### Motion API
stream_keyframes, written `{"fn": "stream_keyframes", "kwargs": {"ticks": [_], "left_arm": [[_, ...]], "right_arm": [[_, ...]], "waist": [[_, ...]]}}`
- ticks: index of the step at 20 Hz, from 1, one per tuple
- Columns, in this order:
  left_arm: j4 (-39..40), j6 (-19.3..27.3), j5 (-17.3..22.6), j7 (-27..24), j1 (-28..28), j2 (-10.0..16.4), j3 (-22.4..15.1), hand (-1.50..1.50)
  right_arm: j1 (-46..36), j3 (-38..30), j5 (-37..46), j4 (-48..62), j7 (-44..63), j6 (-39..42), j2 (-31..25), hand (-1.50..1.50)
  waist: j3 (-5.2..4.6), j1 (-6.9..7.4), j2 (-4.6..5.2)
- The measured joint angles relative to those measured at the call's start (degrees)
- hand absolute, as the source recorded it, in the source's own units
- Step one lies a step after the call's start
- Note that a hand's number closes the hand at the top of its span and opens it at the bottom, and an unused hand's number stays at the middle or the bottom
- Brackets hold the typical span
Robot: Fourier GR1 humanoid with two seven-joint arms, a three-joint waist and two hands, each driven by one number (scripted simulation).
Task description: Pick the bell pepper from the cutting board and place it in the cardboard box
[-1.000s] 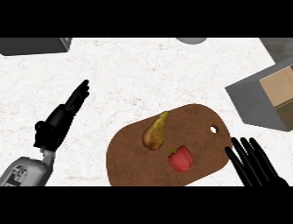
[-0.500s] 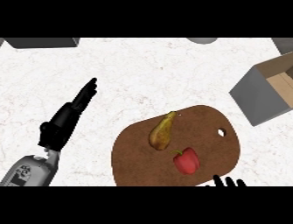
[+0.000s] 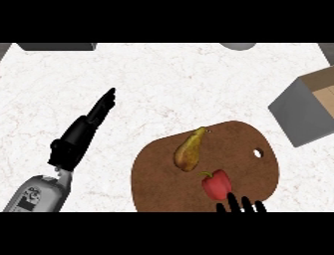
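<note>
A red bell pepper (image 3: 217, 184) lies on the brown cutting board (image 3: 250, 169), near its lower edge. A yellow-brown pear (image 3: 189, 149) rests on the board just above and left of the pepper. The open cardboard box (image 3: 318, 109) stands at the right edge of the counter. Only the fingertips of my right hand (image 3: 239, 204) show at the bottom of the view, just below the pepper and apart from it. My left hand (image 3: 84, 128) lies open over the counter, left of the board, fingers straight and pointing away.
A grey object (image 3: 57, 46) sits at the counter's far left edge and a round grey one (image 3: 238, 46) at the far edge, right of centre. White marble counter (image 3: 184, 84) spreads between them and the board.
The right hand dropped almost out of view, then its fingertips rose again below the pepper. The whole scene has shifted right and slightly down in the view. Pepper and pear stay on the board.
</note>
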Motion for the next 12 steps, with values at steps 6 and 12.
{"fn": "stream_keyframes", "kwargs": {"ticks": [6,12], "left_arm": [[0.3,-0.4,-1.7,0.6,-0.2,-1.7,0.5,0.0],[-0.4,-3.0,-2.2,0.9,0.5,-2.0,2.9,0.0]], "right_arm": [[-6.1,-3.4,-2.6,9.8,1.6,0.6,7.9,-1.5],[-10.0,-5.8,-4.7,17.0,1.0,-2.8,10.1,-1.5]], "waist": [[0.04,0.17,0.04],[0.07,0.14,0.01]]}}
